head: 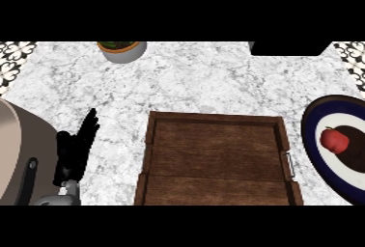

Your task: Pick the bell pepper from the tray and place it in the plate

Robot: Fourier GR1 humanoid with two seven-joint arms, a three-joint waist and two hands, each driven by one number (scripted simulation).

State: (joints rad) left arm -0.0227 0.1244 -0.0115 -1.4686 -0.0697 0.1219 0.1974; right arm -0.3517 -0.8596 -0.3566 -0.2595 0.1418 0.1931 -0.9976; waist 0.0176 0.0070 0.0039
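The bell pepper is noted lying on the plate at the table's right, clear of the tray, so placing is judged done; the left hand, open flat and holding nothing, is best held at rest, well apart from the plate.

A kitchen: marble counter, wooden tray, plate, potted plant.

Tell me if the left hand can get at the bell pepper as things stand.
Probably not: the left hand sits far left, the bell pepper on the plate far right, the whole tray between them.
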